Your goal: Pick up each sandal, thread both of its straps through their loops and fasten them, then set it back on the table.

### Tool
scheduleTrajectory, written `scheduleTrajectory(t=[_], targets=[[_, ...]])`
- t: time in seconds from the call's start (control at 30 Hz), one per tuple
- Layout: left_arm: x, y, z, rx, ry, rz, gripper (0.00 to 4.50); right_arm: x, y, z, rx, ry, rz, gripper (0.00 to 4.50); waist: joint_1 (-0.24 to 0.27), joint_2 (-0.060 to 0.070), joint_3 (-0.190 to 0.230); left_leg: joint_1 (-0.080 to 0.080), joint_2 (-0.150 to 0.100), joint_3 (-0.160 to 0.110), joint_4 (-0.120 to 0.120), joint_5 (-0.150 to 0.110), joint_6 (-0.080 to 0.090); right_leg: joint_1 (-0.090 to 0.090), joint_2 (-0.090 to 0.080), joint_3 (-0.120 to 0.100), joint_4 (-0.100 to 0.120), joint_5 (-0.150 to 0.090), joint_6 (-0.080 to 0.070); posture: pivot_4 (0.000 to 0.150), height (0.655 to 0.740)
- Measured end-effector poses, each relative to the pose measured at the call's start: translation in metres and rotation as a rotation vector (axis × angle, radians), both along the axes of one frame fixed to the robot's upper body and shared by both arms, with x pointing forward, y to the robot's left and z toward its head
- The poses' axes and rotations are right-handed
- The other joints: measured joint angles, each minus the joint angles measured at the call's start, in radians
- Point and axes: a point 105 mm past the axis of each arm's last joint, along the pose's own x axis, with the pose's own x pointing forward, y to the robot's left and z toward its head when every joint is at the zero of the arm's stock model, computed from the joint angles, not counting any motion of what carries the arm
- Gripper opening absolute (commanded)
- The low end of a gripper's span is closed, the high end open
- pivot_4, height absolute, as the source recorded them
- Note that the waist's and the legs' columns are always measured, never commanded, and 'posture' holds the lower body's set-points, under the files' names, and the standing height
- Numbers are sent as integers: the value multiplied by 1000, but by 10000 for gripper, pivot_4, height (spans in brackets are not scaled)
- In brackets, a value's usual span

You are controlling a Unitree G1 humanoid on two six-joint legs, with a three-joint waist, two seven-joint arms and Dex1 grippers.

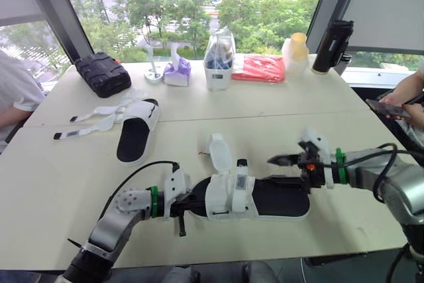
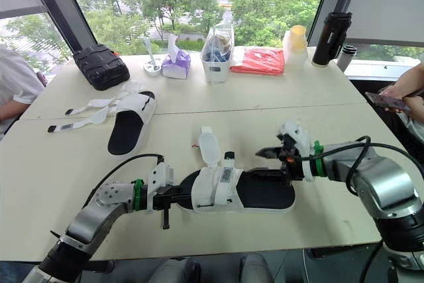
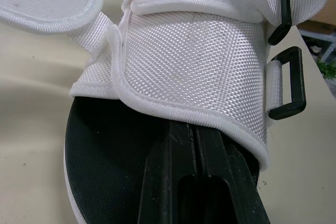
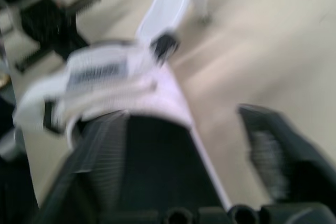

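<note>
Sandal [image 1: 232, 193] braced, one strap [image 1: 218, 152] loose, fastening comes next.
The sandal lies flat on the worktop [image 1: 265, 111]; our left gripper [image 1: 189, 205], pinched narrow, is tucked under the upper [image 3: 184, 61] at its toe, our right gripper [image 1: 275, 169] gapes wide over its heel. We'd take the threaded strap by its tip, keep the toe steady, and fasten the strap down.
</note>
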Motion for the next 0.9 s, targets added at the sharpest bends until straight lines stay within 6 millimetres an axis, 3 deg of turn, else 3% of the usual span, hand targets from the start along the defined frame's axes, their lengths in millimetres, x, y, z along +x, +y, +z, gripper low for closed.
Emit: scheduleTrajectory(t=[0.2,0.47,0.6,0.7,0.9], targets=[[1,-2,1,4,-2,-12,0,10,21,0,183,149,12,44590,2,0,0,0,0,-1,0,0,0,0,0,0,0,0,0,1500,7400],[1,-2,1,4,-3,-13,0,14,36,-25,206,300,32,44590,2,0,0,-1,-2,-1,0,0,0,0,-1,0,-1,0,0,1500,7400],[0,-2,0,3,-4,-11,0,12,39,-26,205,305,55,44590,1,0,0,-1,-2,-1,0,0,0,0,-1,0,-1,0,0,1500,7400],[0,-2,0,3,-5,-5,0,12,45,-25,210,305,76,37013,0,0,0,-1,-2,-1,0,0,0,0,-1,0,-1,0,0,1500,7400],[-1,-2,0,0,-8,4,0,13,52,-23,219,300,96,6803,1,0,0,-1,-2,-2,0,0,0,0,-1,0,-1,0,0,1500,7400]])
